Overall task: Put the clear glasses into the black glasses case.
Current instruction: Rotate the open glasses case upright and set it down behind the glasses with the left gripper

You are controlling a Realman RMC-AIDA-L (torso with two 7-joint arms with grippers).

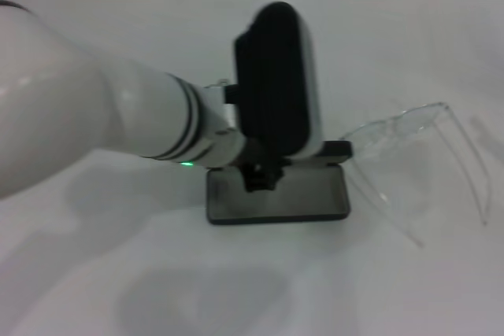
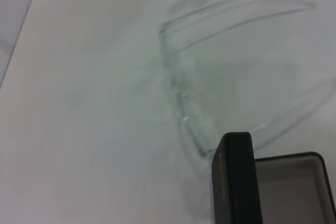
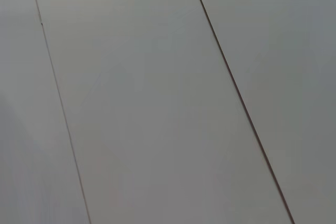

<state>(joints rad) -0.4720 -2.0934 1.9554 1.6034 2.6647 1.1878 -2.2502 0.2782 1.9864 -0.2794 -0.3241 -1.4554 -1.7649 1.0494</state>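
black glasses case [image 1: 277, 194] open, clear glasses [image 1: 417, 159] beside

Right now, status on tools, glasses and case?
Left tool over open black glasses case. Right tool not in view. Clear glasses on table right of case, not inside. Nothing between them.

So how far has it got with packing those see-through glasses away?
The black case already stands open on the white table, lid up. The left arm's tool is over the case's open tray, though its grip is hidden. The clear glasses lie on the table beside the case, on the robot's right. Left to do: pick them up and place them inside. The right arm is out of sight.
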